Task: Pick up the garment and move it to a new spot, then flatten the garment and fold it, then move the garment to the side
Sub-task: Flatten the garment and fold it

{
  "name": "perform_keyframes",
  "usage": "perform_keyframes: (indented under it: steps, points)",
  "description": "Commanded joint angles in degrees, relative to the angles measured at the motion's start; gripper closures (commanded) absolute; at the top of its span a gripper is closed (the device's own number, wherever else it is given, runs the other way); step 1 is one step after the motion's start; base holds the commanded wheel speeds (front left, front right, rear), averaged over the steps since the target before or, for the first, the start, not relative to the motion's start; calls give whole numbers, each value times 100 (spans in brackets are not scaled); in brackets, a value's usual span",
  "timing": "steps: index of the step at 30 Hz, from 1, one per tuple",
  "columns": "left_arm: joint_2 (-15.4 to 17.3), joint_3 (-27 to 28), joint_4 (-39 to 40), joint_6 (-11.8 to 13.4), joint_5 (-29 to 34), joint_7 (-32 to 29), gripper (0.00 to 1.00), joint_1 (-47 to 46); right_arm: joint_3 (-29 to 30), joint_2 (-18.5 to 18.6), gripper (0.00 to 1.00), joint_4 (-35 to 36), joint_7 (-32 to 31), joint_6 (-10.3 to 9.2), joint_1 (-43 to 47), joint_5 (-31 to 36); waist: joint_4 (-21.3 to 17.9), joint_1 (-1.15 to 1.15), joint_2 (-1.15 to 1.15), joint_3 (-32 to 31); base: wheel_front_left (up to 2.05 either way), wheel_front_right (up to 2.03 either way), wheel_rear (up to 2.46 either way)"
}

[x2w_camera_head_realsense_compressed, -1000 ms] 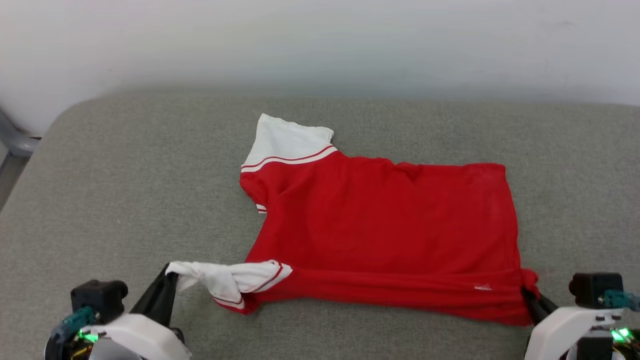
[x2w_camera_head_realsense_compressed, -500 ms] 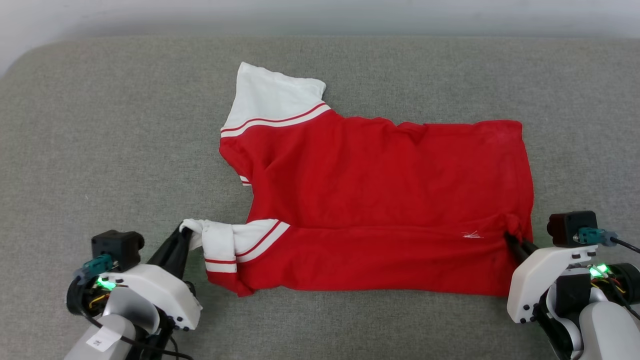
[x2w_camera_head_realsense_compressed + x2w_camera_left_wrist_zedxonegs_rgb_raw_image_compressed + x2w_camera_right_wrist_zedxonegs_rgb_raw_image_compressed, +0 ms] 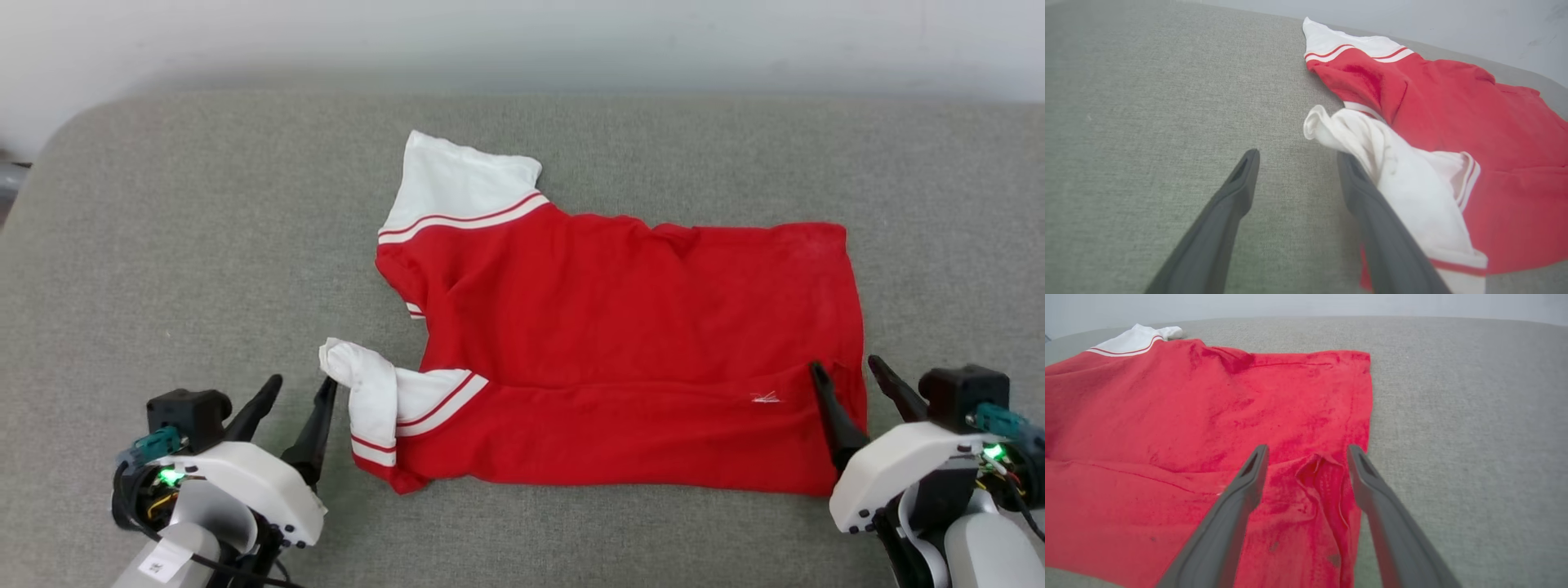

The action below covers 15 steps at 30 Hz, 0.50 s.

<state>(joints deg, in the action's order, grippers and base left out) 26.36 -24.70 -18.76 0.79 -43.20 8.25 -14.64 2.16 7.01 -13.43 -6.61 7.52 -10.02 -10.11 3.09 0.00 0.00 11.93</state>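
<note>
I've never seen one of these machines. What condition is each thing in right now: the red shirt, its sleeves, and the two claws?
garment: lying on the grey cushion, near edge folded over, lightly wrinkled, held by nothing.
near sleeve: bunched and crumpled.
far sleeve: spread flat.
left gripper: open, beside the near sleeve.
right gripper: open, fingers either side of a puckered hem corner.
</note>
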Motion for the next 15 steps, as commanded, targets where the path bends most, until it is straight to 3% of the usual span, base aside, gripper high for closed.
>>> perform_keyframes:
  steps: [1,7,15]
  points:
    - [71,46,49,75,-32,-32,0,105,35,-57,0,99,155,-7,125,22,-2,0,0,-195,0,0,0]
    - [419,157,466,271,-176,-469,0,381,209,-196,0,545,287,-6,450,82,-54,0,0,-502,0,0,0]
    - [1002,107,1315,23,-805,-1887,0,405,382,-322,0,1110,58,-6,834,142,-126,0,0,-611,0,0,0]
